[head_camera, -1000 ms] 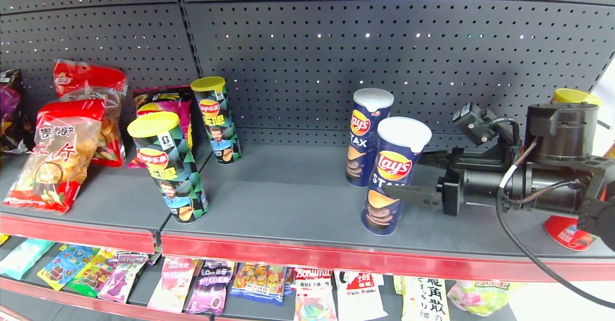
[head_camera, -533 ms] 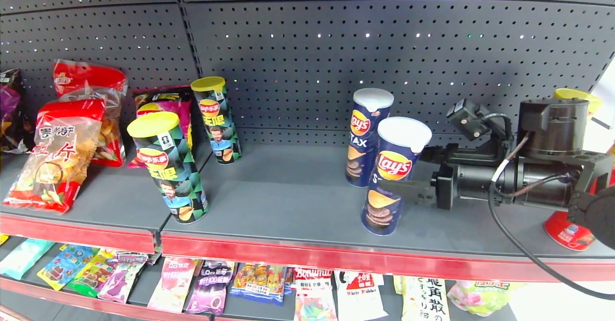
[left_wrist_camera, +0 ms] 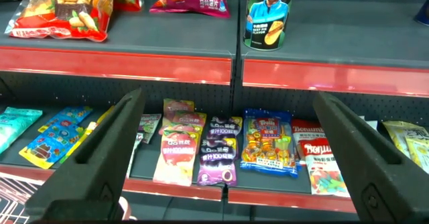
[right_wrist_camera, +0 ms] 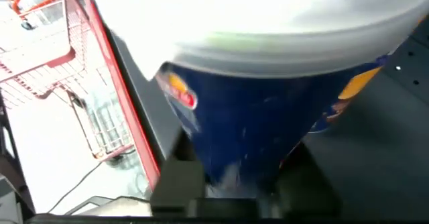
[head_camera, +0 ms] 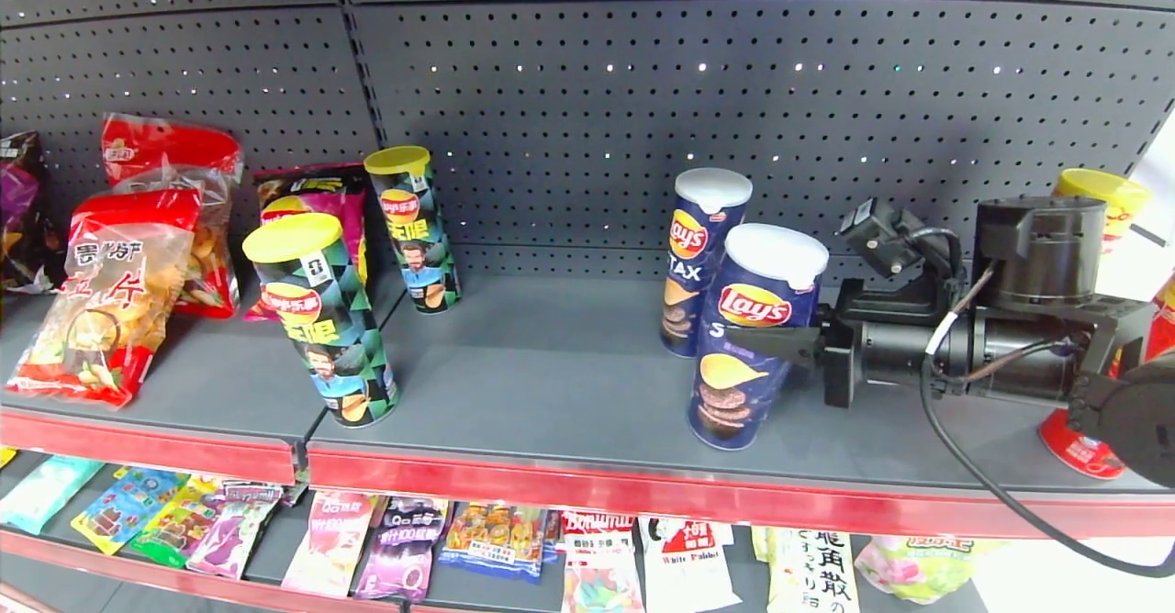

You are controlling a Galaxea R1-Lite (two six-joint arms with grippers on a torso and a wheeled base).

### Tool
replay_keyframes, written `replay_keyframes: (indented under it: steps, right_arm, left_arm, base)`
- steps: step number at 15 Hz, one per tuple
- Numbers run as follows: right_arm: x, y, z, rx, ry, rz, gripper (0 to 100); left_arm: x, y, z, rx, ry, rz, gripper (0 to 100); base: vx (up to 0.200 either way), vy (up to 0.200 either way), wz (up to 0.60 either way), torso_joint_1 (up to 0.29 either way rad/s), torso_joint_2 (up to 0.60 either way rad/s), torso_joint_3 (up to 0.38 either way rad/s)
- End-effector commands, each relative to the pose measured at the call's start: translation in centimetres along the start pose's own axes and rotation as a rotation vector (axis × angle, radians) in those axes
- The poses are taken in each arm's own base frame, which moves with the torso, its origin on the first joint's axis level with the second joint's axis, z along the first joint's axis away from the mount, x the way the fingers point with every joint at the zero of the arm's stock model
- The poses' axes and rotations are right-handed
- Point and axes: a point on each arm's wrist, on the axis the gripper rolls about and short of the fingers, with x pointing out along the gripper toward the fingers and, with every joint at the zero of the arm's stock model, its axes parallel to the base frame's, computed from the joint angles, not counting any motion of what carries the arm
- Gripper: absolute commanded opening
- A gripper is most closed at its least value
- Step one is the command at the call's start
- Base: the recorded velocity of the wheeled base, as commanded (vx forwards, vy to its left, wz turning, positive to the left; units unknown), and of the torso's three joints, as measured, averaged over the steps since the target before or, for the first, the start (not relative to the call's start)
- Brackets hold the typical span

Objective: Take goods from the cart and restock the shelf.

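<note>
A blue chips can [head_camera: 762, 296] with a white lid stands near the front of the grey shelf [head_camera: 551, 384], leaning slightly. My right gripper [head_camera: 762, 333] comes in from the right and is shut on its middle, with the near finger across the can's front. In the right wrist view the same blue can [right_wrist_camera: 268, 117] sits between the fingers of the right gripper [right_wrist_camera: 244, 177]. A second blue can [head_camera: 698, 255] stands just behind it. My left gripper [left_wrist_camera: 228, 96] is open and holds nothing, low in front of the shelf's lower tiers.
Two green-patterned cans with yellow lids [head_camera: 321, 319] [head_camera: 413, 228] stand left of centre, with red snack bags [head_camera: 101, 292] beyond them. A red can with a yellow lid [head_camera: 1097, 191] is behind my right arm. Packets [head_camera: 496, 540] line the lower shelf. A wire cart [right_wrist_camera: 47, 43] stands on the floor.
My right gripper has shifted slightly left at the blue can, and the can has tipped slightly and turned. The other goods have stayed put.
</note>
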Motion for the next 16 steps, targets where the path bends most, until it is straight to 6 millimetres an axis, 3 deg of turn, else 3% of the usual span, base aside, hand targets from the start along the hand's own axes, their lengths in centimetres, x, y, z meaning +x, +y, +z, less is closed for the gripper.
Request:
replay_keyframes:
  steps: [1,6,12,16]
  right_arm:
    - [-0.1,0.0,0.4,-0.01,-0.015,0.017,0]
    - [0.2,0.6,2.2,-0.063,-0.098,0.19,0]
    - [2.0,0.4,0.6,-0.133,-0.07,0.257,0]
    - [1.7,0.0,0.4,-0.15,-0.067,0.246,0]
  left_arm:
    - [0.0,0.0,0.0,0.0,-0.001,0.0,100]
    - [0.0,0.0,0.0,0.0,-0.001,-0.001,100]
    - [0.0,0.0,0.0,0.0,-0.001,0.0,100]
    - [0.0,0.0,0.0,0.0,-0.001,-0.001,100]
  base:
    - [0.0,0.0,0.0,0.0,0.0,0.0]
    - [0.0,0.0,0.0,0.0,0.0,0.0]
    - [0.0,0.0,0.0,0.0,0.0,0.0]
    - [0.0,0.0,0.0,0.0,0.0,0.0]
